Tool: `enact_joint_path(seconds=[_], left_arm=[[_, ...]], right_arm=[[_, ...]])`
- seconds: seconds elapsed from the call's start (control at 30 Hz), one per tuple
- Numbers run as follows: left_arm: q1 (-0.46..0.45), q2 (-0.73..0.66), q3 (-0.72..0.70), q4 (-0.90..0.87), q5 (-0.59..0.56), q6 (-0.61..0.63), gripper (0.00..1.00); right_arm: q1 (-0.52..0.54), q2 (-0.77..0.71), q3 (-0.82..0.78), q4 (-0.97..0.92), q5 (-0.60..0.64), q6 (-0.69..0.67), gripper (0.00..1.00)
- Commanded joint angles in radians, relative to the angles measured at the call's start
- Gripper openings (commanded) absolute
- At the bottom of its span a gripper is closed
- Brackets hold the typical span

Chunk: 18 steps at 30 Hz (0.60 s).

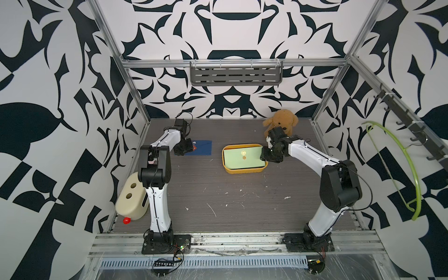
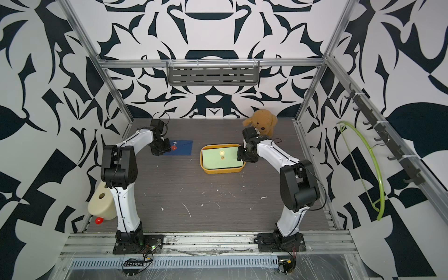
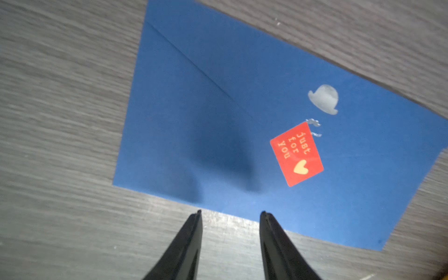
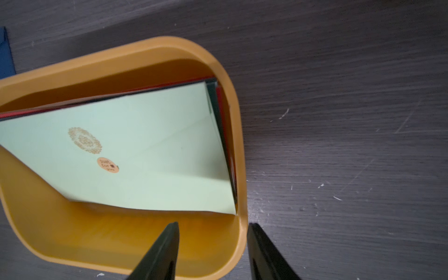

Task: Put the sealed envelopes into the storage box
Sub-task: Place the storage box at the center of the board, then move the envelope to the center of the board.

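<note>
Right hand [image 4: 213,224] is parted and empty. One tapered black finger sits over the inside of the storage box [image 4: 169,48], the other outside its rounded rim. The box is smooth mustard plastic, and a flat light green envelope [image 4: 145,150] tops the stack in it, with red and dark edges peeking out underneath. Left hand [image 3: 230,213] is open too and holding nothing, angled down with its tips right at the edge of the navy envelope [image 3: 218,121]. That one lies flat on the woodgrain tabletop [image 1: 218,194], near the box, and there's loads of bare tabletop out front.
</note>
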Motion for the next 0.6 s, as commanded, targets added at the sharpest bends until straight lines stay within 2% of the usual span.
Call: enact_joint_path(seconds=[0.0,0.03,0.07,0.13,0.4,0.57], left_arm=[[0.011,0.045,0.035,-0.017,0.005,0.002,0.45],[0.013,0.053,0.042,-0.023,0.008,0.002,0.44],[0.015,0.059,0.046,-0.023,0.009,0.003,0.45],[0.015,0.067,0.050,-0.021,0.008,0.005,0.44],[0.016,0.061,0.046,-0.014,0.019,-0.006,0.43],[0.013,-0.021,0.013,-0.022,0.003,-0.023,0.43]], right_arm=[[-0.004,-0.063,-0.001,0.013,-0.052,0.003,0.58],[-0.005,-0.070,-0.004,0.014,-0.059,0.007,0.60],[-0.003,-0.077,-0.007,0.017,-0.068,0.010,0.67],[-0.003,-0.095,-0.014,0.026,-0.084,0.015,0.69],[-0.003,-0.154,-0.018,0.009,-0.094,0.021,0.71],[-0.002,-0.173,-0.012,0.004,-0.095,0.023,0.71]])
